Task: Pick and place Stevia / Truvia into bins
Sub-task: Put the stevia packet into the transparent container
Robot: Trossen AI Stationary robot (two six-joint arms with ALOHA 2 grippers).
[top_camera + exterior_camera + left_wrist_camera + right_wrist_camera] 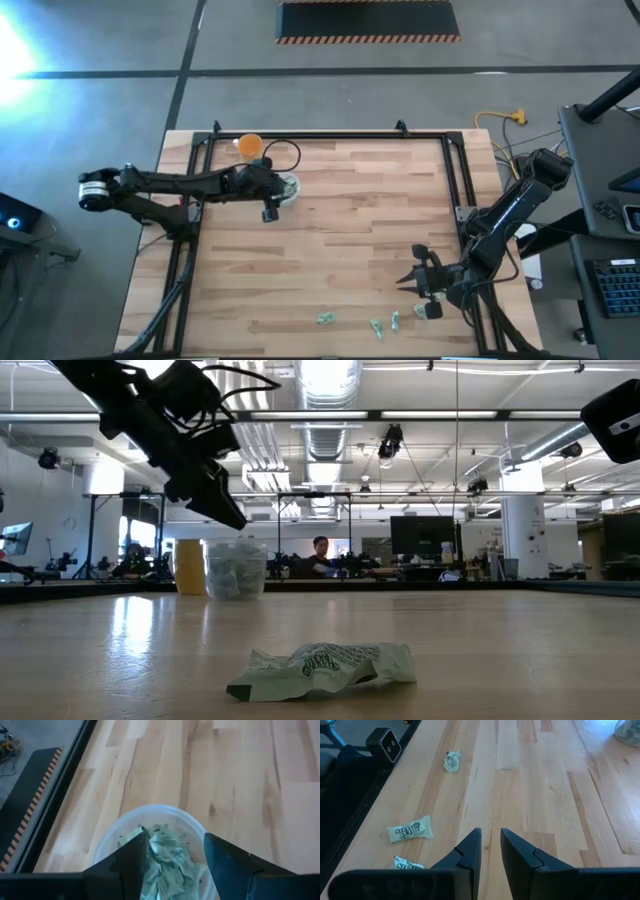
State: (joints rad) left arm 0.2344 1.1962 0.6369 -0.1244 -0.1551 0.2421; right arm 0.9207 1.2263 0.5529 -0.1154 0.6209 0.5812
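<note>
The clear cup (150, 815) stands near the table's far left, filled with pale green sachets (167, 865). My left gripper (175, 845) hovers open just above its rim, one crumpled sachet (161, 841) lying on the pile beside one fingertip; whether they touch, I cannot tell. In the low view the gripper (222, 500) hangs slanting over the cup (236, 568). My right gripper (491, 837) waits at the near right (412, 280), its fingers a narrow gap apart and nothing between them. Loose sachets (410, 831) (452, 761) lie flat on the wood near it.
An orange cup (250, 145) stands beside the clear cup, toward the far edge. Sachets (326, 319) (377, 327) lie along the near edge, one crumpled in the low view's foreground (320, 668). A black rail frame (455, 170) borders the table; a small black camera box (385, 743) sits by it.
</note>
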